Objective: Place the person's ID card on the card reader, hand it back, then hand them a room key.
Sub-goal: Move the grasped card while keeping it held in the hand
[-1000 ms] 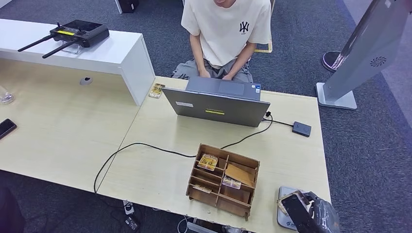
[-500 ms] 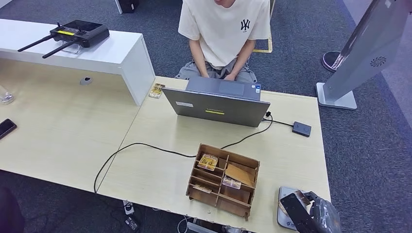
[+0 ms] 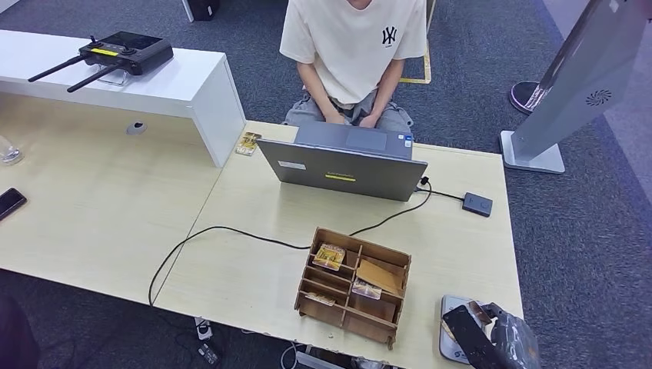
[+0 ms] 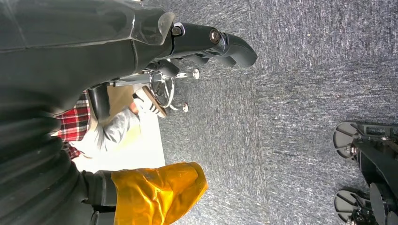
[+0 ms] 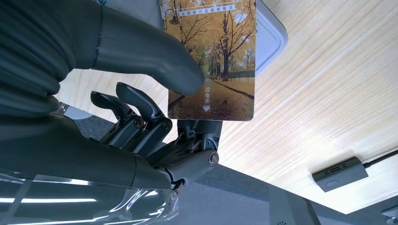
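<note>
My right hand [image 3: 493,343] is at the table's near right corner, over the grey card reader pad [image 3: 447,344]. It pinches a card printed with autumn trees [image 5: 216,61] between thumb and fingers [image 5: 141,112]. The card's edge [image 3: 478,310] hangs just above the reader [image 5: 271,33]; I cannot tell whether they touch. A wooden divider box [image 3: 354,286] holding several room key cards sits mid-table. The person in a cream T-shirt [image 3: 354,46] sits behind the laptop [image 3: 342,160]. My left hand [image 4: 206,42] hangs beside my body over the carpet, holding nothing.
A small black box [image 3: 477,204] on a cable lies at the table's right edge, also seen from the right wrist [image 5: 340,174]. A black cable [image 3: 200,234] crosses the table. A loose card [image 3: 247,143] lies by the white shelf [image 3: 154,84]. A remote controller [image 3: 115,52] sits on it.
My right hand with the card has sunk a little toward the reader. The person has shifted slightly on the seat.
</note>
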Robot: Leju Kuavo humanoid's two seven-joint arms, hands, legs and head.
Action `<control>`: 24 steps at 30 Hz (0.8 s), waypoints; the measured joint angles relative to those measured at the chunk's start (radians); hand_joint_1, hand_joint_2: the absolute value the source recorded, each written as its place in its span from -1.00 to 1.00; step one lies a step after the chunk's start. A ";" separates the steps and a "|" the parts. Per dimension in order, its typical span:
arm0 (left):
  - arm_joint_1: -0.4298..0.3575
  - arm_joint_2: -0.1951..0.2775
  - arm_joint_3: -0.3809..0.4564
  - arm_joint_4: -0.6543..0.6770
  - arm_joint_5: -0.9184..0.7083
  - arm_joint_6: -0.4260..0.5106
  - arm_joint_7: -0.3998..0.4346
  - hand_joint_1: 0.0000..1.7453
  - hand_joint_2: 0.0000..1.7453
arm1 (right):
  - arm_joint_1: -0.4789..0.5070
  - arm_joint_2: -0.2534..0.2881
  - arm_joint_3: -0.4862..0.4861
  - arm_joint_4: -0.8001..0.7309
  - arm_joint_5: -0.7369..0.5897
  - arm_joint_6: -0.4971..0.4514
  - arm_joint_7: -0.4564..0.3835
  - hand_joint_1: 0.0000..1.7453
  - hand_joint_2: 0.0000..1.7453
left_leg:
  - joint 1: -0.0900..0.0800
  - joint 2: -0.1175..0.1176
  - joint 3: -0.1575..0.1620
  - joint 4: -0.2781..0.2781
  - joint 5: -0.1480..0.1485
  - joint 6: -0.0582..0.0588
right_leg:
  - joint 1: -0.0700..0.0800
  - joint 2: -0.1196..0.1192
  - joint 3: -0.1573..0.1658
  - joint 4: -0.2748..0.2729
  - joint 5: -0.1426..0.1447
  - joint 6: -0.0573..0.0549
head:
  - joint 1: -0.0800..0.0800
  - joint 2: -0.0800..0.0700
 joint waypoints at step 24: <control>0.000 0.000 0.021 0.000 -0.022 0.000 0.001 -1.00 1.00 | -0.004 0.000 0.000 0.018 0.079 0.001 0.049 1.00 1.00 | 0.000 0.000 0.000 0.000 0.000 0.000 | 0.000 0.000 0.000 0.000 0.000 0.000 | 0.000 0.000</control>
